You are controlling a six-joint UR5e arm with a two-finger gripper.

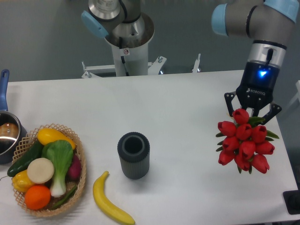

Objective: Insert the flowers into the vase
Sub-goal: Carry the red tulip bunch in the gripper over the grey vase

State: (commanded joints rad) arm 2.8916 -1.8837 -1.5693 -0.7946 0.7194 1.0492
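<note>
White table (178,108) with a UR5e arm, viewed from a fixed camera facing the robot base. The gripper (251,114) hangs near the table's right edge, its two dark fingers (229,101) spread either side of the top of the flowers (243,140), a tight bunch of red tulip buds with small green leaves. The fingers close on the bunch's upper end, where the stems are hidden behind the buds; the buds hang below the gripper, toward the table's front right corner. The bunch hangs clear of the tabletop. A blue light glows on the gripper's wrist housing.

The vase (133,155), a short dark grey ribbed cylinder, stands upright with its round mouth open, near the front edge and slightly left of the table's centre, well apart from the flowers. Just beside it, at the front edge, lies a yellow banana (110,200), not touching the vase.

At the front left corner sits a woven basket (79,154) holding a cucumber (26,158), a yellow squash (51,136), a bok choy (59,159), an orange (37,197), a yellow pepper (19,180) and a pale round slice (40,170). A pot with a blue handle (6,133) stands at the left edge, touching or just beside the basket. The robot's base column (126,42) rises behind the back edge.
</note>
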